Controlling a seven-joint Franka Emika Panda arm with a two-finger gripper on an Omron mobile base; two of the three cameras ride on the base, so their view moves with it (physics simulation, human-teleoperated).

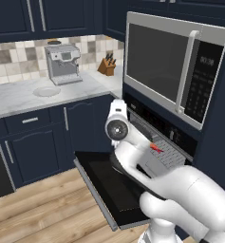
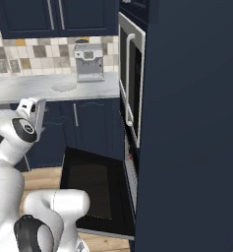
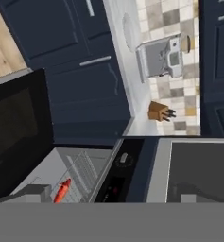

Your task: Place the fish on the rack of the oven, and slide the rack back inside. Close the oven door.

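Pincer (image 3: 111,196) is hanging spread wide, gripping nothing, fingers (image 3: 35,193) at bottom of hand view. Fish (image 3: 62,190) is lying on rack (image 3: 82,170), lower left. Oven door (image 1: 107,185) is hanging open. Knife block (image 3: 159,112) is sitting on counter (image 1: 19,97).

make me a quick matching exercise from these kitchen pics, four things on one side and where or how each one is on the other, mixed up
Things:
1. fish
2. oven door
3. knife block
4. coffee machine

Places or states:
A. dropped open, lying flat
B. on the counter, by the tiled wall, right of a white plate
C. lying on the wire rack
D. in the counter's corner, near the microwave

Pairs: 1-C, 2-A, 3-D, 4-B
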